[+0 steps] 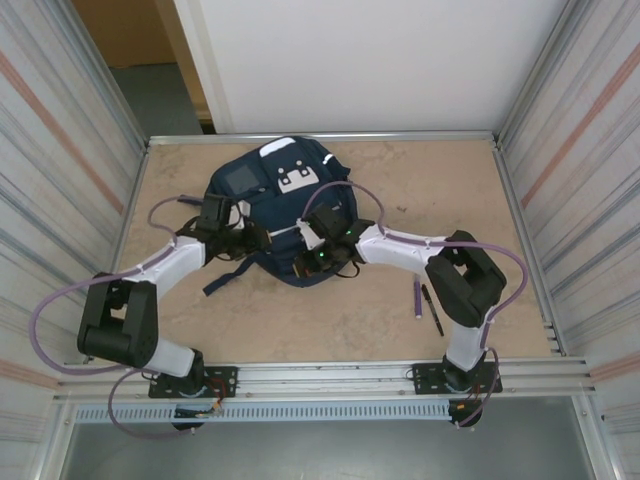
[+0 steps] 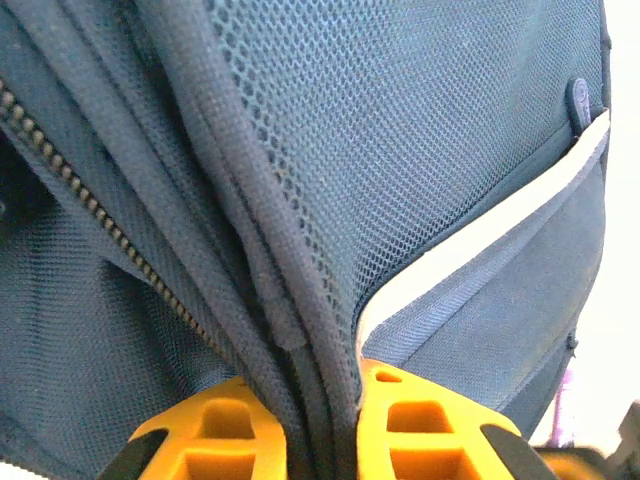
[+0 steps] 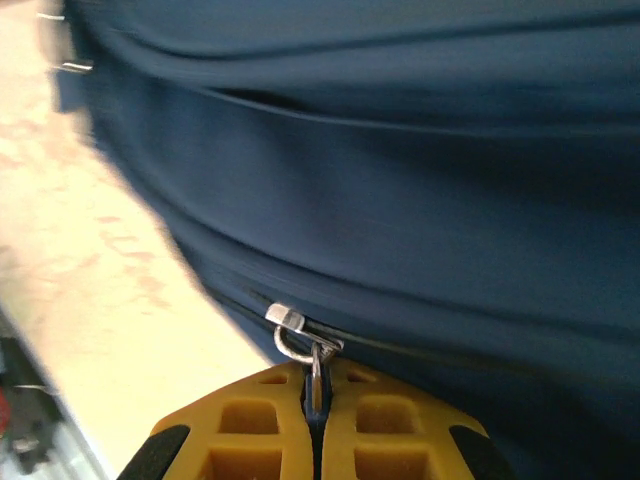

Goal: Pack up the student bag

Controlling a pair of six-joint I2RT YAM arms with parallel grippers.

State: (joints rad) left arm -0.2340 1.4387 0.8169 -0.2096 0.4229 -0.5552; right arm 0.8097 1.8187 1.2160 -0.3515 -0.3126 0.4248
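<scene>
The student bag (image 1: 255, 180) lies flat at the middle back of the table, navy with white patches. My left gripper (image 1: 260, 238) sits at its near left edge. In the left wrist view its yellow fingers (image 2: 420, 420) are shut on a fold of the bag's padded, piped edge (image 2: 300, 330), beside the mesh panel (image 2: 430, 150) and an exposed zipper row (image 2: 90, 210). My right gripper (image 1: 310, 262) is at the bag's near edge. In the right wrist view it (image 3: 316, 400) is shut on the metal zipper pull (image 3: 316, 362), whose slider (image 3: 285, 318) sits on the bag's (image 3: 400, 180) seam.
Two pens, one purple (image 1: 417, 297) and one black (image 1: 432, 308), lie on the table at the right, next to the right arm's elbow. A dark strap (image 1: 225, 278) trails from the bag toward the near left. Corrugated walls enclose the table on both sides.
</scene>
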